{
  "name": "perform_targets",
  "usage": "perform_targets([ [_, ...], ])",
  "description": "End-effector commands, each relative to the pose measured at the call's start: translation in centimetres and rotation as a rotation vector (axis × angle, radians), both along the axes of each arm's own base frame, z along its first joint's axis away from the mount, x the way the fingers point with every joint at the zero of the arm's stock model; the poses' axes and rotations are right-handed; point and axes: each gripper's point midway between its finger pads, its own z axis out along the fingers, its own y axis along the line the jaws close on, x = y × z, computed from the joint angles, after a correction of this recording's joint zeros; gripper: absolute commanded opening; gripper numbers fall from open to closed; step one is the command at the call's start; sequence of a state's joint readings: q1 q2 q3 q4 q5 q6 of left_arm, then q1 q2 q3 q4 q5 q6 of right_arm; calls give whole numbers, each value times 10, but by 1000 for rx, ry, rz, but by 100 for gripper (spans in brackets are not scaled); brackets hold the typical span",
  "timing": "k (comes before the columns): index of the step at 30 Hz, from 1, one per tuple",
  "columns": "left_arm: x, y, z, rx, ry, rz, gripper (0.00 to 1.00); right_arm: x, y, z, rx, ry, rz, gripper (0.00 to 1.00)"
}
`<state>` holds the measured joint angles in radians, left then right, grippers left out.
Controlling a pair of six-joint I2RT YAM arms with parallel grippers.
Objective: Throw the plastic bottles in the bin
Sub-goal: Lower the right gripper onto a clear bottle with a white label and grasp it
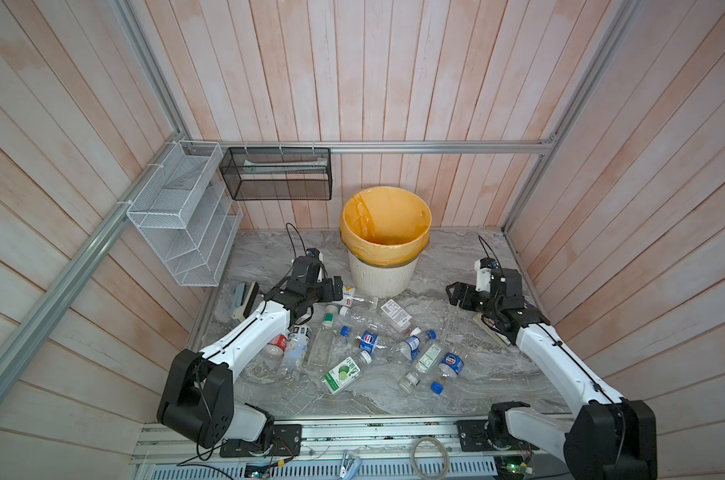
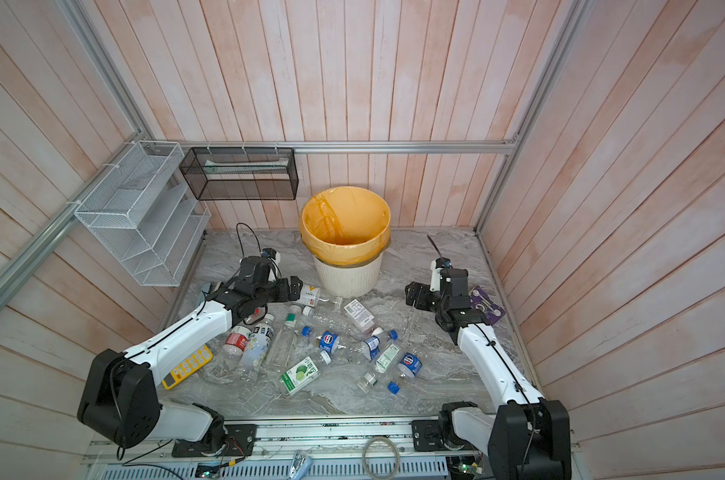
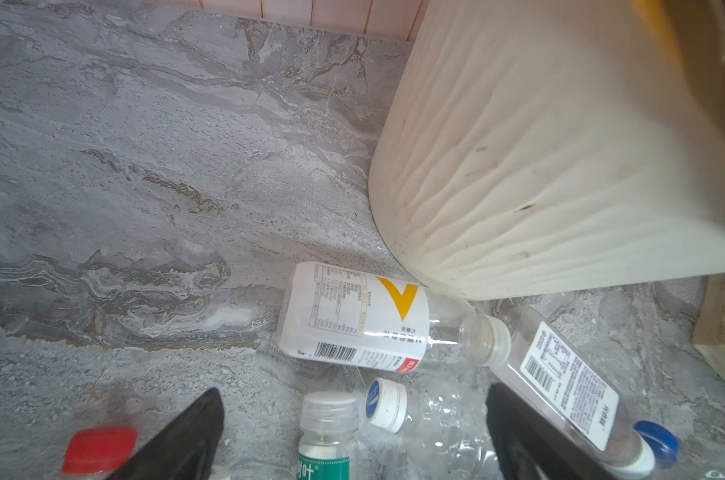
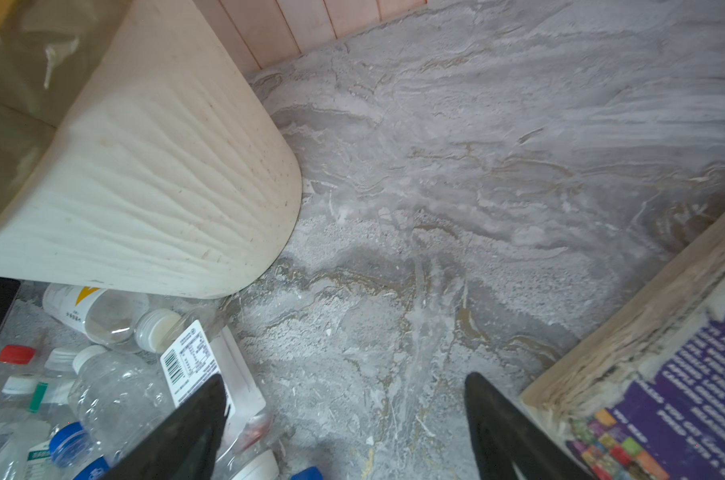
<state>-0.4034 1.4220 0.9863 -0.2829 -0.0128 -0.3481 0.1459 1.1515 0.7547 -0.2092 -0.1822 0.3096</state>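
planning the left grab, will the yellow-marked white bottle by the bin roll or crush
The white bottle lies on its side, so a nudge would probably roll it. Its clear neck looks empty: likely light, and thin walls may dent.

Marbled tabletop (image 1: 456,257): bin (image 1: 379,278) at twelve o'clock, plastic bottles (image 1: 369,338) strewn centrally, calculator (image 2: 186,368) at eight, seemingly a book (image 2: 487,309) at three.

The round red, white and blue Pepsi emblem stands on the blue labels of the middle Pepsi bottle (image 1: 368,338) and the outer Pepsi bottle (image 1: 453,364). The white-labelled bottle (image 3: 352,320) bears a yellow chevron, a barcode and a printed table, and the flat clear bottle (image 3: 560,374) a barcode, both with Chinese print too fine to read. White lettering on the purple book (image 4: 676,395) is blurred past reading.
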Motion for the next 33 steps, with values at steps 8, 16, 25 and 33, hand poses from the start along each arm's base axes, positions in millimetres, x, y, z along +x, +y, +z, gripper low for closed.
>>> perform_targets([
  [8, -3, 22, 14, -42, -72, 109, 99, -16, 82, -42, -135, 97, 279, 87],
  [16, -7, 44, 22, -104, -93, 161, 100, -26, 132, -73, -286, 157, 464, 86],
  [25, -9, 49, 18, -104, -83, 165, 100, -29, 144, -100, -377, 219, 552, 87],
  [33, -8, 49, 15, -102, -74, 163, 100, -24, 147, -120, -453, 255, 573, 85],
])
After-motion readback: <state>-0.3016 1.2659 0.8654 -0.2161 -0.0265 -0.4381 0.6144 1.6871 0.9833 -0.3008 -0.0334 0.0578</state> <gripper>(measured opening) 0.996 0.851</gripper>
